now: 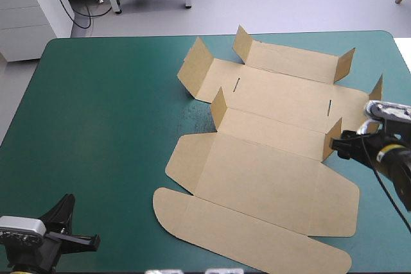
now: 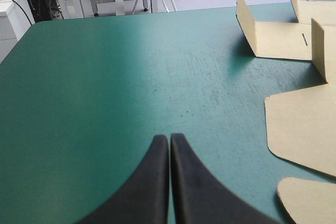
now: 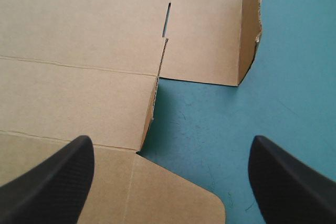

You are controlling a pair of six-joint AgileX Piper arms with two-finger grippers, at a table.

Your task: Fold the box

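**Left end effector** (image 2: 169, 139): It sits at the near left corner of the tabletop (image 1: 109, 126), over bare teal-green cover. Its two black fingers are pressed together into a single point and hold nothing. It is well apart from the box.

**Box** (image 1: 270, 165): This is a cut sheet of brown board on the centre and right of the tabletop, running from near the far edge to the near edge. The main panels lie flat. Several small tabs along the far panels stand raised, and no wall is tucked. On this evidence, folding has barely begun.

**Right end effector** (image 3: 170, 148): It is at the right edge of the box, just beside a raised corner tab (image 1: 332, 138). Its fingers stand wide apart and grip nothing. One is over the board and the other over bare cover, with the tab's edge ahead of the gap between them.

**Likely hazards**
- Sheet slip: nothing pins the board, so a sideways push on the tab may slide the whole sheet across the cover.
- Tab damage: closing on the tab at an angle may crease or tear it away from its score line.
- Snagging: a fingertip lowered at the board's edge may catch beneath it and lift the panel.
- Spring-back: raised tabs that are not tucked may drop flat again.
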